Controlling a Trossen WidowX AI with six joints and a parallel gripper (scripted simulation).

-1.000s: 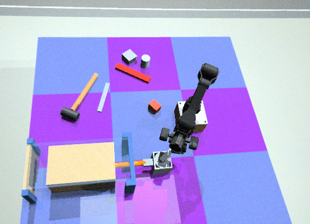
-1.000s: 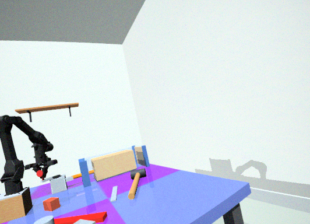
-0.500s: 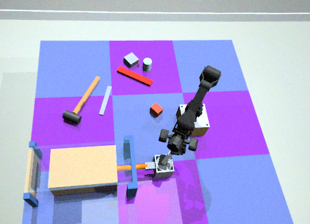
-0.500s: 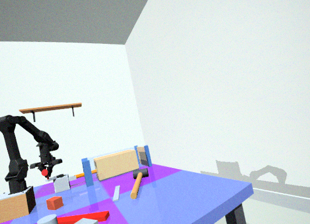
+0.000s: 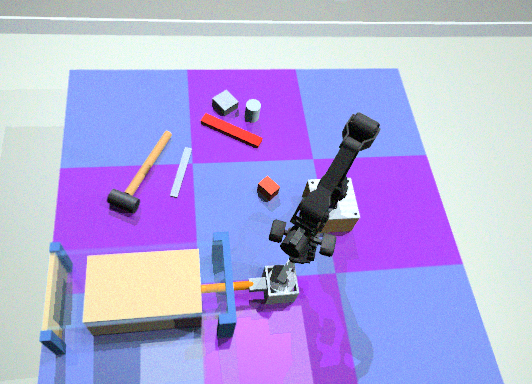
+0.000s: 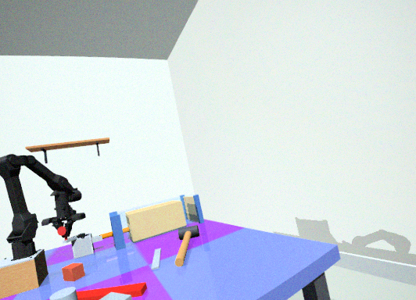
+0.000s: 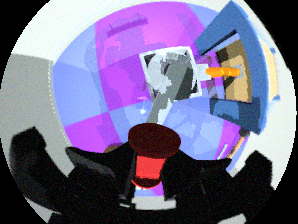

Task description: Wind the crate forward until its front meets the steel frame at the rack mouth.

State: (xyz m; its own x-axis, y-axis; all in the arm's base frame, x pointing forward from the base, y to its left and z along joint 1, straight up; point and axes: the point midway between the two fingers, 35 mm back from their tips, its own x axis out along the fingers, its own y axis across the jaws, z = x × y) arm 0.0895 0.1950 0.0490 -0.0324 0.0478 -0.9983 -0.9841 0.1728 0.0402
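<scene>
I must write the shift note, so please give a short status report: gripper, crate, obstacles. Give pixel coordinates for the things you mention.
Gripper (image 5: 295, 259) (image 6: 62, 231) (image 7: 149, 135) shut on winch handle's red knob (image 6: 62, 230) (image 7: 154, 141). Crate (image 5: 142, 285) (image 6: 157, 221) flat, short of front frame (image 5: 226, 284) (image 6: 116, 230). No obstruction seen between them.

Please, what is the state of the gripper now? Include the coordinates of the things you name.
The gripper (image 5: 290, 260) (image 6: 64, 230) (image 7: 149, 135) is closed on the red knob of the winch handle (image 5: 285, 272) (image 6: 73, 239) (image 7: 171, 95).
</scene>
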